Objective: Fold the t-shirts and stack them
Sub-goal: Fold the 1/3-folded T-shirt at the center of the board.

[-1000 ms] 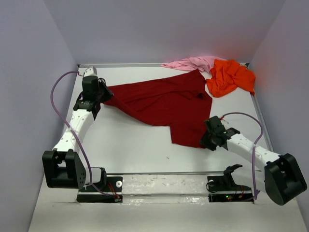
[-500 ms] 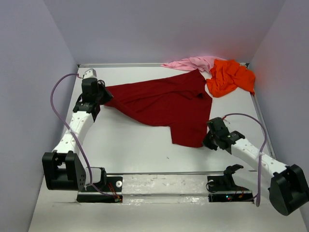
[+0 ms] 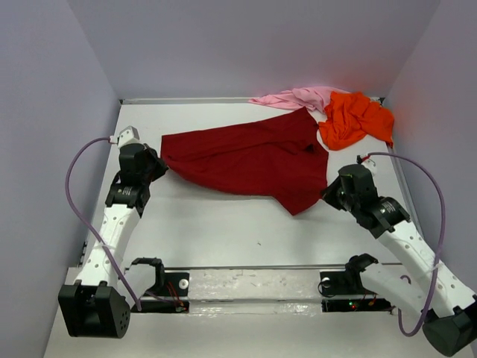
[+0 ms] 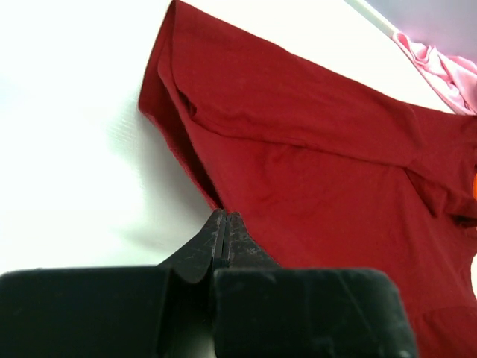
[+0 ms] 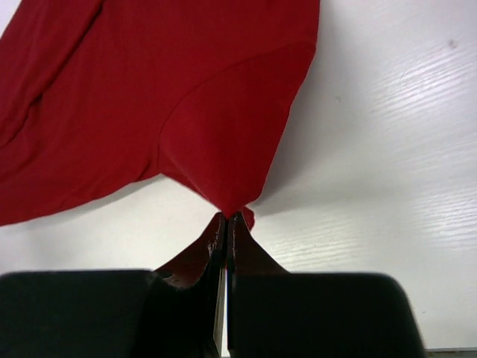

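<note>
Top view: the dark red t-shirt (image 3: 246, 158) lies across the middle of the counter (image 3: 216, 231), its long axis running left to right between the arms. The left pincer (image 3: 156, 165) meets its left end and the right pincer (image 3: 333, 192) its lower-right corner. The orange t-shirt (image 3: 354, 119) and pink t-shirt (image 3: 294, 97) sit crumpled at upper right.

Left wrist view: the jaws are pressed together on the hem, and the cloth spreads up and right.

Right wrist view: the jaws are pinched tight on a corner, and the cloth fans up and left. Each arm is nearest its own end.
</note>
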You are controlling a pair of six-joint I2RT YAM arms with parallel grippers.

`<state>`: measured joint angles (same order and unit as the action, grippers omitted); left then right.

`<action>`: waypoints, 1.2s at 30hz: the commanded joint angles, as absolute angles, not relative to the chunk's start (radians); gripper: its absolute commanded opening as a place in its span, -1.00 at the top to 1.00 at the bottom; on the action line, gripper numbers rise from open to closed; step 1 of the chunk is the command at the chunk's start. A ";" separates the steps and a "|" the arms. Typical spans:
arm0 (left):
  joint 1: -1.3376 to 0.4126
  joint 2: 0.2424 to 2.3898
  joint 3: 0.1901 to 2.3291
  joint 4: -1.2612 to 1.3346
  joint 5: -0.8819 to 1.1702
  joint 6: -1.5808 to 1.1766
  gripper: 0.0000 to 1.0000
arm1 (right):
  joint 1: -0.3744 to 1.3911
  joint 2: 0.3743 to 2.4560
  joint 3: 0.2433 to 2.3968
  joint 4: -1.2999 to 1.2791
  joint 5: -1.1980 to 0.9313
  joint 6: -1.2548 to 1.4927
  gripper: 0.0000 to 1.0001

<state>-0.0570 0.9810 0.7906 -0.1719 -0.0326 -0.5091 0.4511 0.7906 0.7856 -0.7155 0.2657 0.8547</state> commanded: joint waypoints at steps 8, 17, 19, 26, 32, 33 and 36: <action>-0.043 0.968 0.805 -0.150 -0.144 -0.546 1.00 | 0.448 1.109 0.931 -0.531 0.537 0.752 1.00; -0.040 1.091 0.838 -0.091 -0.155 -0.578 1.00 | 0.448 1.357 1.081 -0.425 0.600 0.715 1.00; -0.040 1.123 0.850 -0.077 -0.161 -0.586 1.00 | 0.439 1.399 1.117 -0.417 0.606 0.709 1.00; -0.040 1.219 0.907 -0.051 -0.169 -0.597 1.00 | 0.417 1.453 1.241 -0.414 0.609 0.657 1.00; -0.035 1.313 1.002 -0.049 -0.189 -0.583 1.00 | 0.361 1.525 1.359 -0.425 0.587 0.569 1.00; -0.032 1.343 1.018 -0.054 -0.180 -0.581 1.00 | 0.345 1.532 1.370 -0.425 0.589 0.560 1.00; -0.029 1.406 1.086 -0.060 -0.181 -0.569 1.00 | 0.308 1.574 1.413 -0.425 0.595 0.540 1.00</action>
